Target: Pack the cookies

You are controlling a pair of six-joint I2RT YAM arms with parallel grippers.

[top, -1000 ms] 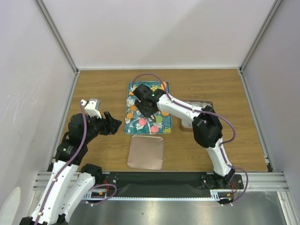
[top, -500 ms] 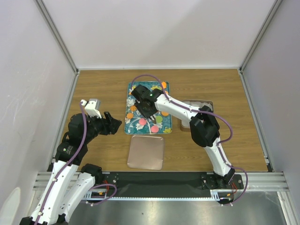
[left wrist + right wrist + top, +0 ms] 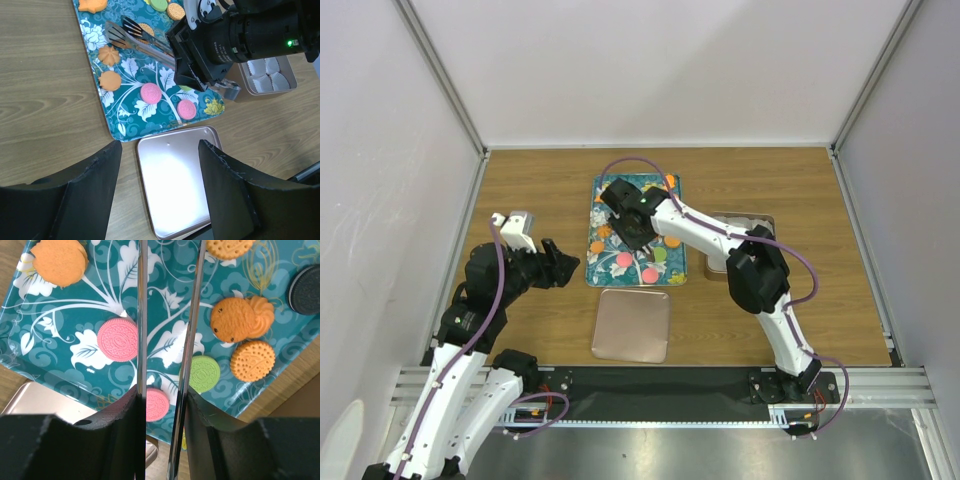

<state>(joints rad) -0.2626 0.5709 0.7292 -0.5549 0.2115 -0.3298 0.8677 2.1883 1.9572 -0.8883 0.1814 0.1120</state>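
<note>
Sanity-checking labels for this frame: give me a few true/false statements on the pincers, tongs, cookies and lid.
1. The right pincer holds metal tongs over the tray. True.
2. The left pincer grips the lid. False: it is open and empty, clear of the lid.
3. Two pink cookies lie on the tray. True.
4. The lid sits on the tin. False: it lies flat on the table beside the tray, and the tin stands open.
5. Every cookie on the tray is pink. False: a green cookie lies by the tongs.
</note>
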